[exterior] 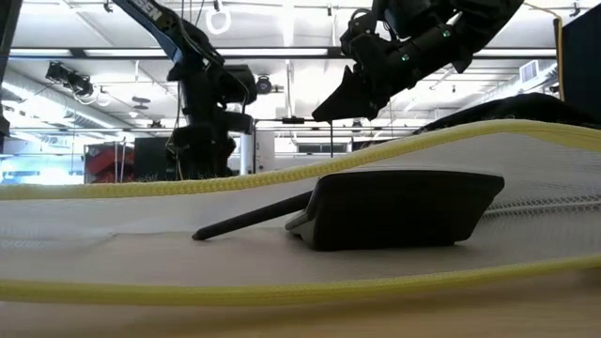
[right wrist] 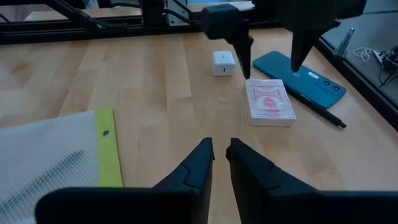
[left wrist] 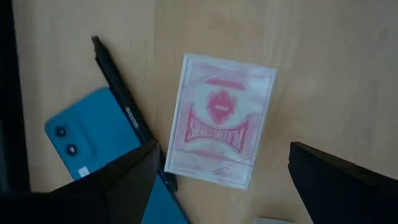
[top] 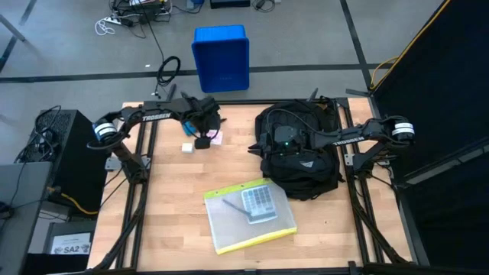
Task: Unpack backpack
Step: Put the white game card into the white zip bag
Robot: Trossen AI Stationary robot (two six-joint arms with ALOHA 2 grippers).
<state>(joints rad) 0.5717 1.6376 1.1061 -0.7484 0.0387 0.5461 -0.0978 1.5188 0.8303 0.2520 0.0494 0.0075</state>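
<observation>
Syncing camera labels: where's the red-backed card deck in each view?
High view: card deck, a small pale patch at the table's far left, mostly under the left pincer.
Low view: not in it.
Left wrist view: centre, between that pincer's open fingers.
Right wrist view: upper right of centre, below the left pincer.
Shared landmark: blue phone beside the deck; a sliver shows in the high view.
</observation>
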